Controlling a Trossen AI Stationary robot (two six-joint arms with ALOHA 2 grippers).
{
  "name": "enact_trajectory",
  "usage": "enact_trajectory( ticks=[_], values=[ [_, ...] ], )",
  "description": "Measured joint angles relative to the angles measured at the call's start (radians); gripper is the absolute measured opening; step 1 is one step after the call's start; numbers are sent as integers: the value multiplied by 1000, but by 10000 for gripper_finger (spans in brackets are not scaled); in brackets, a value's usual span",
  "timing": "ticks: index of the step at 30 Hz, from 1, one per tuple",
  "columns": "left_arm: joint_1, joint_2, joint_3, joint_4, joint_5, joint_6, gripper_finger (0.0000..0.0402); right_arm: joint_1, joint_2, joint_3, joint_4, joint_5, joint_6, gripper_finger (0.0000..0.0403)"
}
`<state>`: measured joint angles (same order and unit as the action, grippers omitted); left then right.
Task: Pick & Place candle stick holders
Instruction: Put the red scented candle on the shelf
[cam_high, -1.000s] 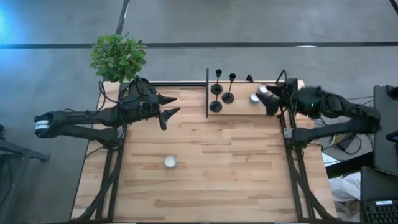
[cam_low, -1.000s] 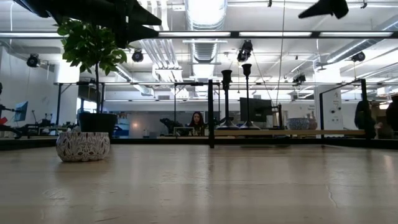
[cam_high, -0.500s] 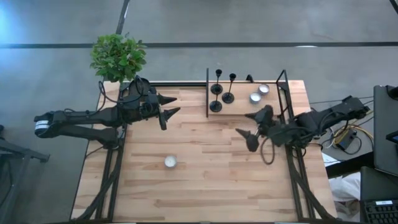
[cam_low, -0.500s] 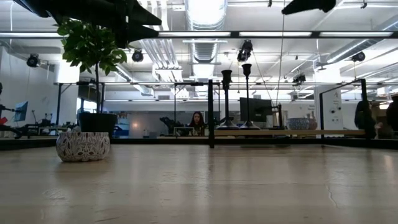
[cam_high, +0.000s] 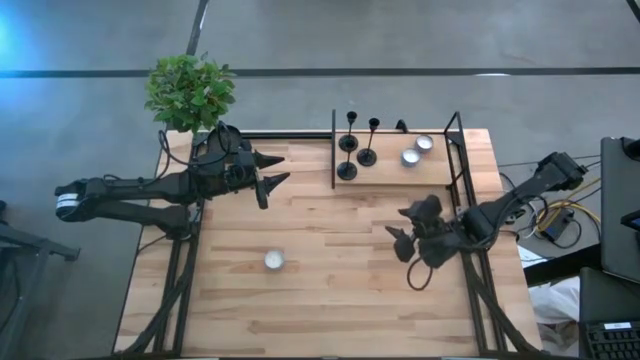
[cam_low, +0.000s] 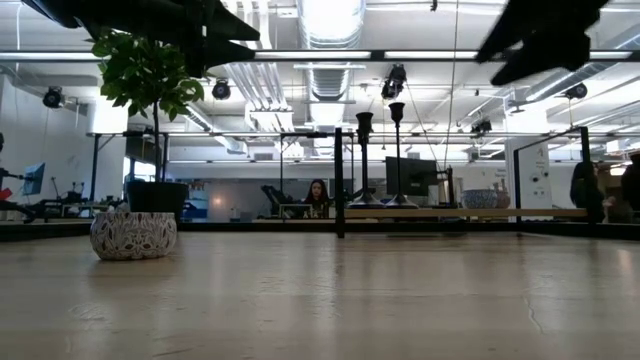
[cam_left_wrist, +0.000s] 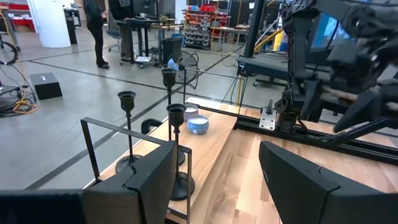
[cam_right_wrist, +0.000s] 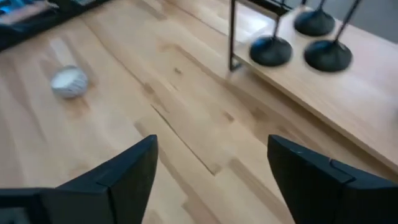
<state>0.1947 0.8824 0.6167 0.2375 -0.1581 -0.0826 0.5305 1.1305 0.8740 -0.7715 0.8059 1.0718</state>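
Three black candle stick holders (cam_high: 355, 147) stand upright and close together on a raised wooden shelf (cam_high: 440, 172) along the table's (cam_high: 330, 280) far edge, just beside a thin black post (cam_high: 333, 150), with two small round cups (cam_high: 411, 151) farther along the same shelf. The right gripper (cam_high: 411, 244), jaws parted and empty, hangs above bare table in front of the shelf. The left gripper (cam_high: 276, 170), jaws likewise spread and holding nothing, waits on the other side of the post, near a potted plant (cam_high: 190, 92); a small white cup (cam_high: 273, 260) sits on the table well apart from the holders
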Motion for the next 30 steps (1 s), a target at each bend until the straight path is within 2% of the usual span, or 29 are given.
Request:
enact_trajectory(
  ticks=[7, 14, 18, 23, 27, 30],
  values=[
    [0, 0, 0, 0, 0, 0, 236, 2, -79, -164, 75, -18, 65, 250],
    [0, 0, 0, 0, 0, 0, 236, 2, -196, -329, 265, -96, -4, 189],
    [0, 0, 0, -1, 0, 0, 236, -3, -307, -430, 397, -99, -132, 129],
    [0, 0, 0, -1, 0, 0, 236, -63, -472, -601, 704, -145, -364, 26],
    [0, 0, 0, -1, 0, 0, 236, -168, -566, -697, 760, -277, -467, 10],
    [0, 0, 0, -1, 0, 0, 236, -249, -620, -727, 769, -393, -606, 8]
  ],
)
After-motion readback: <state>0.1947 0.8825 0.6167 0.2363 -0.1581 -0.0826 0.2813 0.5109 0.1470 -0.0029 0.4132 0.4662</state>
